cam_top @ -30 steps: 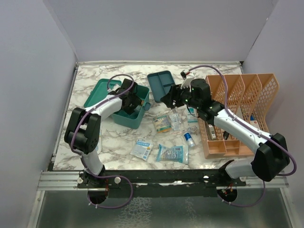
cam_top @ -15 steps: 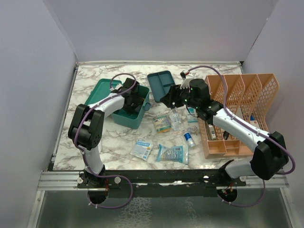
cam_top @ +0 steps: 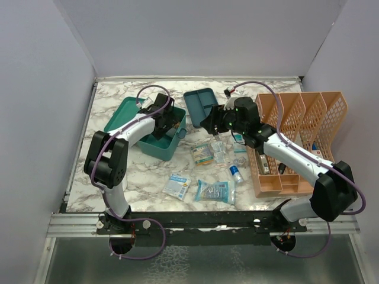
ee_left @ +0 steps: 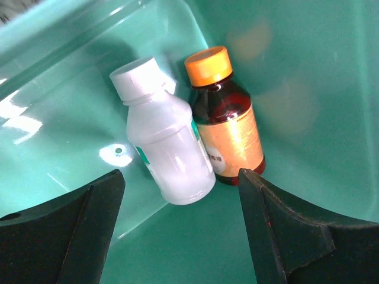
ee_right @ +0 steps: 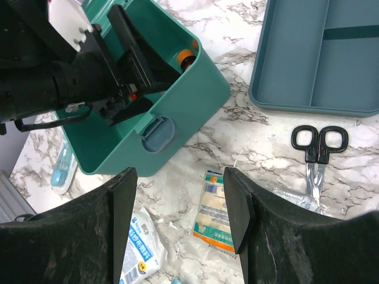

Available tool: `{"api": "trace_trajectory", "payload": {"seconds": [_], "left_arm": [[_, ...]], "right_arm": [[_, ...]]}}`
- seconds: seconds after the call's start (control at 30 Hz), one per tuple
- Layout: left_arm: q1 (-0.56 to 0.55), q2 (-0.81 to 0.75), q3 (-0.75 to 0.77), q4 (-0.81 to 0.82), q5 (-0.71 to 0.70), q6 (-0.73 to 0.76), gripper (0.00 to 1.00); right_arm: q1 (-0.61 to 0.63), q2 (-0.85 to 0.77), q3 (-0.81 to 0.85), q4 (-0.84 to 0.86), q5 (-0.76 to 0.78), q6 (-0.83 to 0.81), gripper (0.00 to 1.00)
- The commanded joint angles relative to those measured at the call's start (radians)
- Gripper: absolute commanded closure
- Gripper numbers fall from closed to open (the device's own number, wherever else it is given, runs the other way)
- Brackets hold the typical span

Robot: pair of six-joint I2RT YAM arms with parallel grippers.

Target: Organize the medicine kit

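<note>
The teal medicine kit [cam_top: 155, 145] stands open at centre left, its lid [cam_top: 123, 113] laid back. Its divided insert tray [cam_top: 200, 104] lies apart to the right. My left gripper [cam_top: 169, 121] is open and empty inside the box. In the left wrist view its jaws [ee_left: 180, 231] stand wide, just above a white bottle [ee_left: 166, 151] and an orange-capped brown bottle [ee_left: 228, 127] standing side by side on the box floor. My right gripper [cam_top: 213, 122] is open and empty, hovering over the table; its wrist view [ee_right: 180, 219] shows the box [ee_right: 183, 112] and tray [ee_right: 320, 59].
Loose items lie in front of the box: an orange-and-white packet [ee_right: 214, 204], a blue-and-white packet [ee_right: 139, 248], black scissors [ee_right: 318, 145], a bigger blue packet [cam_top: 214, 190] and a small bottle [cam_top: 237, 173]. An orange mesh file rack [cam_top: 296, 142] stands at the right.
My left gripper has shifted a little toward the far side of the box. The right gripper has moved only slightly.
</note>
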Motion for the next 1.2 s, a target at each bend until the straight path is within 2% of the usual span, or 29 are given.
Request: {"api": "trace_trajectory", "payload": {"seconds": [0.0,0.13,0.43,0.77,0.93,1.17], "left_arm": [[0.001,-0.039,0.049,-0.039,-0.141,0.073,0.19],[0.004,-0.02,0.075,-0.052,-0.177,0.12,0.21],[0.005,0.023,0.113,-0.051,-0.229,0.165,0.47],[0.016,0.099,0.104,-0.014,-0.131,0.147,0.45],[0.016,0.091,0.066,0.008,-0.086,0.119,0.55],[0.01,0.062,0.014,0.006,-0.033,0.067,0.61]], "right_arm": [[0.006,0.012,0.033,-0.003,0.038,-0.007,0.4],[0.005,0.014,0.031,-0.006,0.041,-0.008,0.4],[0.006,0.018,0.033,-0.019,0.044,-0.012,0.4],[0.005,0.009,0.027,-0.032,0.043,-0.02,0.4],[0.006,0.006,0.023,-0.031,0.034,-0.017,0.4],[0.006,0.005,0.008,-0.026,0.026,-0.007,0.41]]}}
